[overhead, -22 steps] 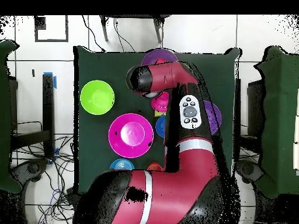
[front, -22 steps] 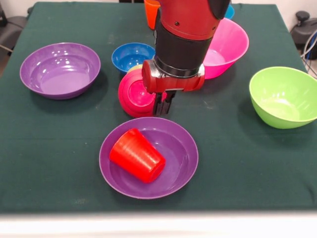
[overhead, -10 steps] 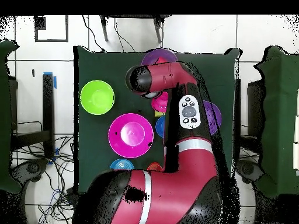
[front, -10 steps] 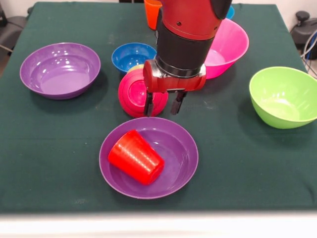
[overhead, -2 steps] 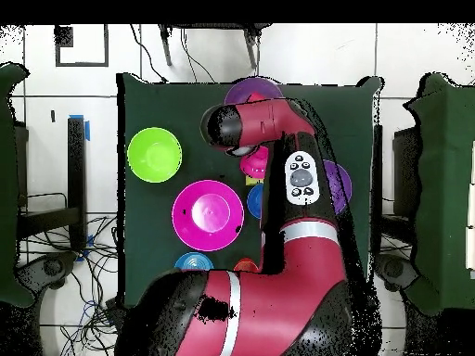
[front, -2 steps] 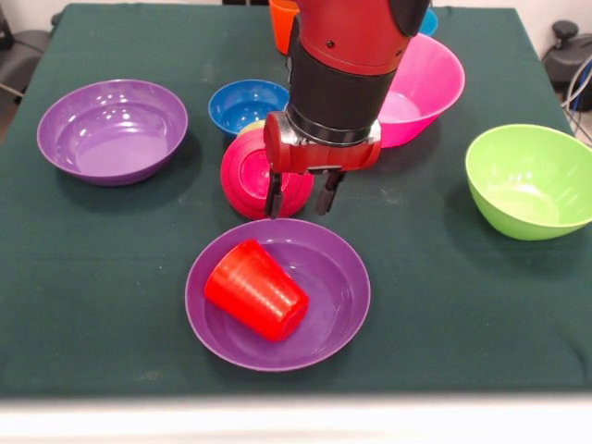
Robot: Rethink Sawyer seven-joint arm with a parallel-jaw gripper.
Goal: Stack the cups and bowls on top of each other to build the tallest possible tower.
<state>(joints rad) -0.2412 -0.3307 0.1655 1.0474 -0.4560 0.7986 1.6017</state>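
Observation:
My gripper (front, -2 steps: 299,197) stands open just above the table, its left finger (front, -2 steps: 274,196) in front of the middle of the small crimson bowl (front, -2 steps: 248,172). That bowl is tipped on its side with its opening towards the camera, and a sliver of a yellow cup (front, -2 steps: 252,125) shows behind it. A red cup (front, -2 steps: 256,289) lies on its side in a wide purple bowl (front, -2 steps: 344,270) below the gripper. In the overhead view the arm hides the gripper, and the crimson bowl (overhead, -2 steps: 251,165) peeks out beside it.
A second purple bowl (front, -2 steps: 111,129) sits at left, a dark blue bowl (front, -2 steps: 242,104) behind the crimson one. A pink bowl (front, -2 steps: 427,81) and a lime green bowl (front, -2 steps: 529,180) are at right. An orange cup (front, -2 steps: 282,23) and a light blue bowl (front, -2 steps: 428,22) stand at the far edge.
The gripper, shut a second ago beside the crimson bowl, has opened. The bowls and the red cup have stayed about where they were.

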